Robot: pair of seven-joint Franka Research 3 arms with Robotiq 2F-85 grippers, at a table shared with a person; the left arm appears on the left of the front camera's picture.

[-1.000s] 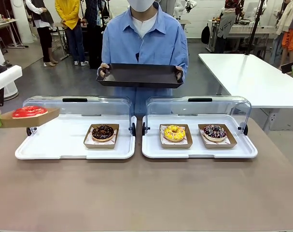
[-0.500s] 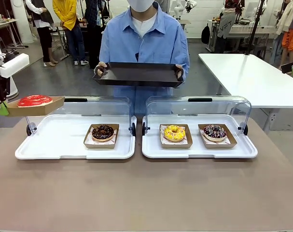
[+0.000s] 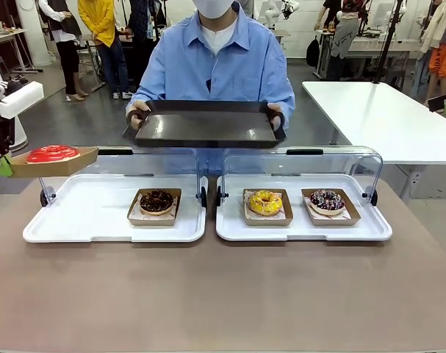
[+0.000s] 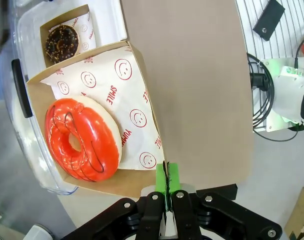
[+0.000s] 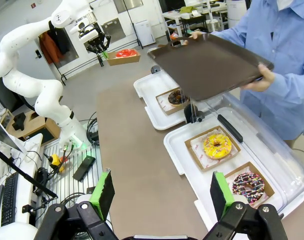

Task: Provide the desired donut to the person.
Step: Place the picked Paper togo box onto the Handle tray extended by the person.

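**Front view.** At the far left edge, the left pincer (image 3: 2, 163) is clamped on the end of a brown cardboard tray (image 3: 65, 166) carrying a red-glazed ring donut (image 3: 52, 154). It holds the cardboard tray level in the air over the left end of the left white plastic tray (image 3: 76, 224), about as high as the top of that tray's raised clear lid (image 3: 120, 165). A chocolate donut (image 3: 156, 201) sits on this white tray in its own cardboard holder. Just beside it, the right white plastic tray (image 3: 303, 228) holds a yellow-iced donut (image 3: 265, 202) and a dark sprinkled donut (image 3: 326, 199). Beyond the lids, the person in a light blue shirt (image 3: 215, 66) holds a dark rectangular serving tray (image 3: 206, 126) in both hands. It is above the gap between the two lids and well apart from the red donut. Both raised lids stand between the brown table (image 3: 223, 294) and the person.

**Left wrist view.** The green pads are pressed together on the cardboard tray's thin wall at a corner. The red donut lies on white paper printed with smiley faces (image 4: 129, 95). The chocolate donut shows farther off.

**Right wrist view.** The right pincer (image 5: 161, 195) hangs open and empty over the near side of the table, its green pads wide apart. Far off, the white left arm (image 5: 49, 95) holds the red donut aloft. The serving tray is tilted above the lids.
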